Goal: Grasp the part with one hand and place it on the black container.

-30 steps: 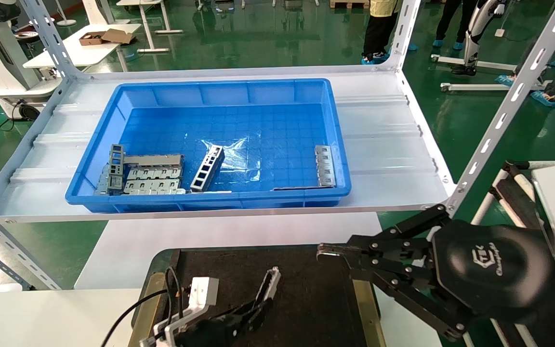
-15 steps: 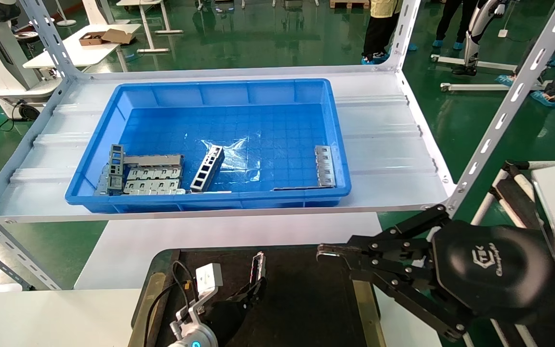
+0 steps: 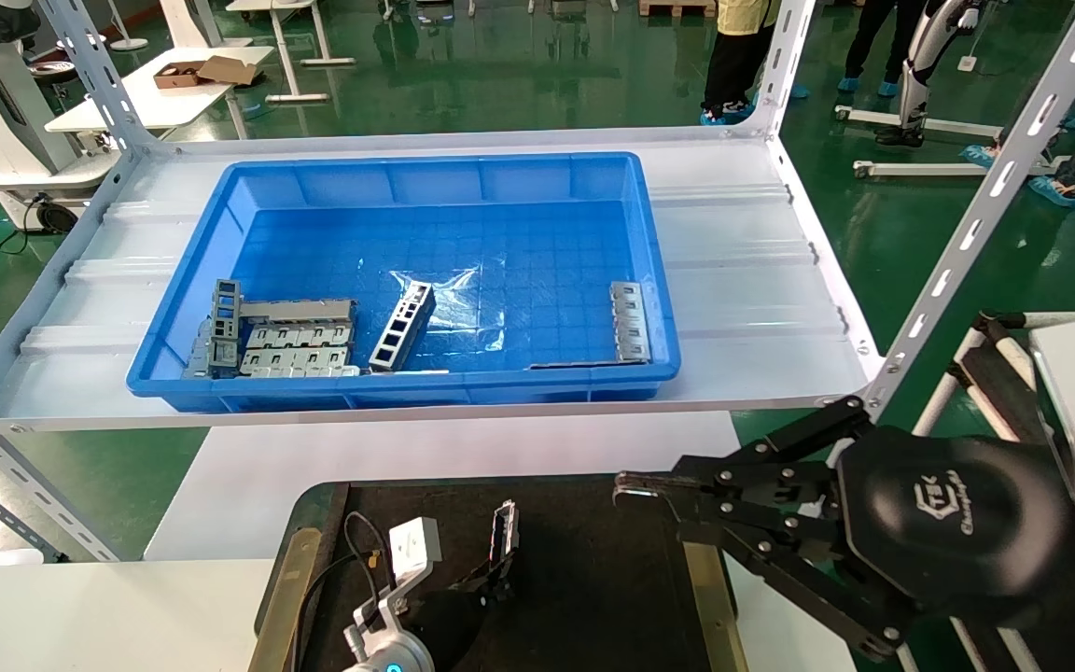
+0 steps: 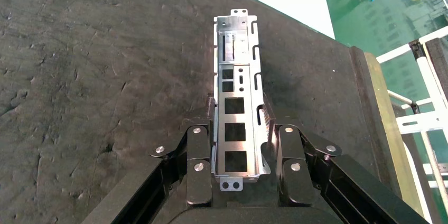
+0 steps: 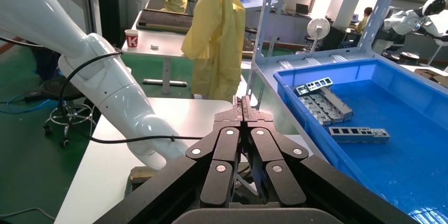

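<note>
The left gripper [image 4: 236,147] clamps the part [image 4: 236,94] by its side walls near one end, over the black container [image 4: 95,76]; thin, stiff, slick sheet metal (likely light), best held across the walls; right gripper [image 3: 626,485] closed, idle beside the container.

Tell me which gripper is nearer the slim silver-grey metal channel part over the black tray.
Left. The left gripper is shut on the slim silver-grey metal channel part, over the black felt-like tray. The right gripper, shut and empty, hovers off by the tray's right edge.
</note>
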